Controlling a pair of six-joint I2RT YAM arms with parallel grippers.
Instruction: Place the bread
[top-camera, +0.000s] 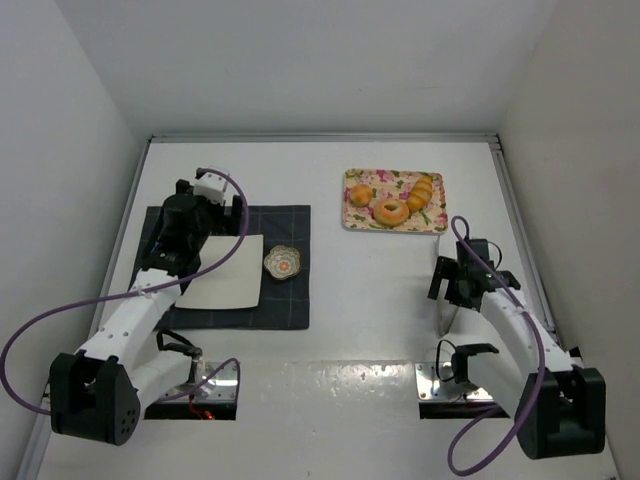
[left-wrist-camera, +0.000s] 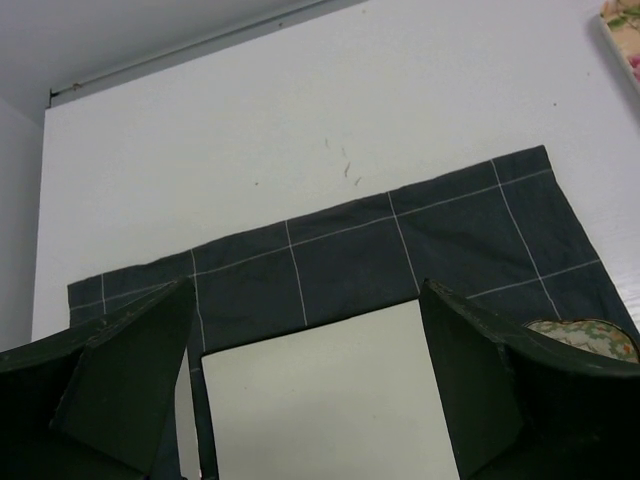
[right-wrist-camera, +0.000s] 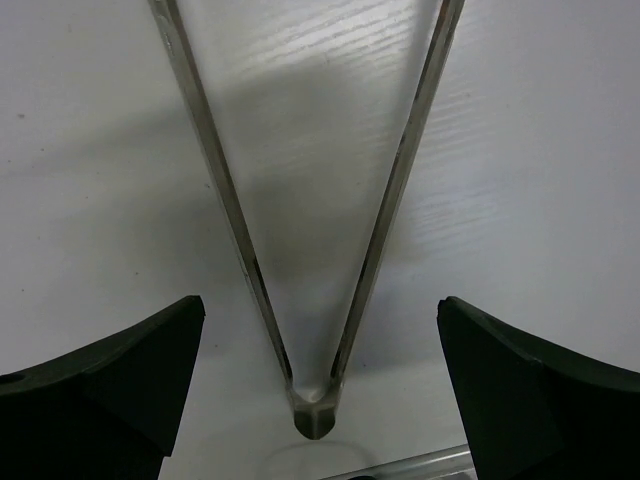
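The bread lies on a floral tray (top-camera: 351, 222) at the back right: a round bun (top-camera: 359, 193), a ring bagel (top-camera: 389, 211) and a long ridged roll (top-camera: 422, 192). My right gripper (top-camera: 455, 278) (right-wrist-camera: 320, 310) hovers open in front of the tray, over metal tongs (right-wrist-camera: 315, 410) (top-camera: 444, 318) that lie flat on the table. The tongs' hinge end sits between the fingers, untouched. My left gripper (top-camera: 197, 222) (left-wrist-camera: 308, 300) is open and empty above the far edge of a white square plate (top-camera: 225, 272) (left-wrist-camera: 330, 400).
The plate rests on a dark checked cloth (top-camera: 290, 300) (left-wrist-camera: 350, 235). A small scalloped dish (top-camera: 282, 262) (left-wrist-camera: 585, 335) with an orange centre sits on the cloth to the plate's right. White walls close in the table on three sides.
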